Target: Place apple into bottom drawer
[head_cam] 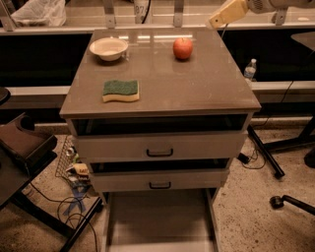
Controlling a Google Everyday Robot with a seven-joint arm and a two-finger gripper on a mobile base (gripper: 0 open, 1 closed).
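The bench (197,83) has a brown top with a glare strip along its far edge. The floor (256,216) is speckled, with loose cables (74,206) off the front left corner. A dark chair (22,147) stands left of the bench. A water bottle (250,69) stands beyond the right edge. The hand (215,22) hangs above the far right corner.

We take this for a robotics lab: speckled floor (256,221) with loose cables (69,204) at near left, a rolling-chair base (295,204) at right, the gripper (227,13) above the table's (197,83) far right corner.
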